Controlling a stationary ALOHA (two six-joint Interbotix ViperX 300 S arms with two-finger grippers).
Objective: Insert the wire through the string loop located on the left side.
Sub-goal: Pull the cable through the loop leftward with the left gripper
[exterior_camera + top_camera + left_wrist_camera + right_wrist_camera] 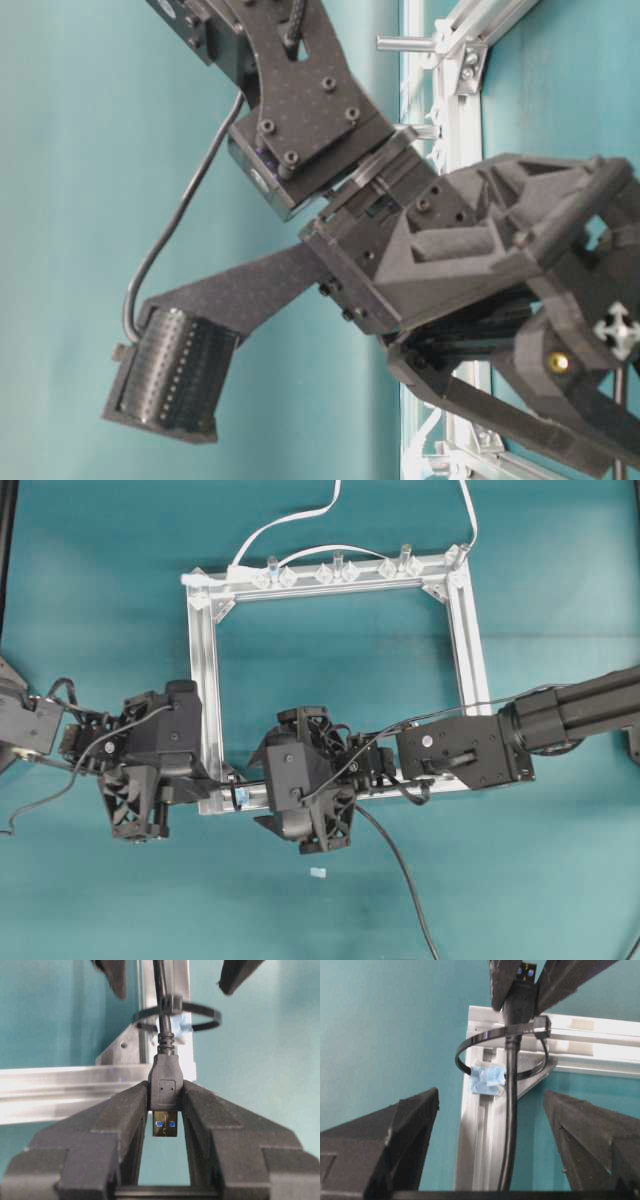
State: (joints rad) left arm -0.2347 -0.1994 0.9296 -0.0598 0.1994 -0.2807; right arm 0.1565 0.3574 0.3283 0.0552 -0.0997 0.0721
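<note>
Left end effector (165, 1110) grips the wire's (510, 1110) plug, already past the zip-tie loop (470, 1042) at the frame's (480, 1125) corner; right end effector (490, 1125) stands released behind. Threading looks done; next, probably drawing slack through gently. Thin black cable, blue-tongued metal plug.

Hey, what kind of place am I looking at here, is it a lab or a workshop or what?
Probably a robotics lab test bench: two black robot arms work over a teal tabletop, where a silver aluminium frame carries clear clips and a zip-tie loop for cable threading. No room beyond shows.
</note>
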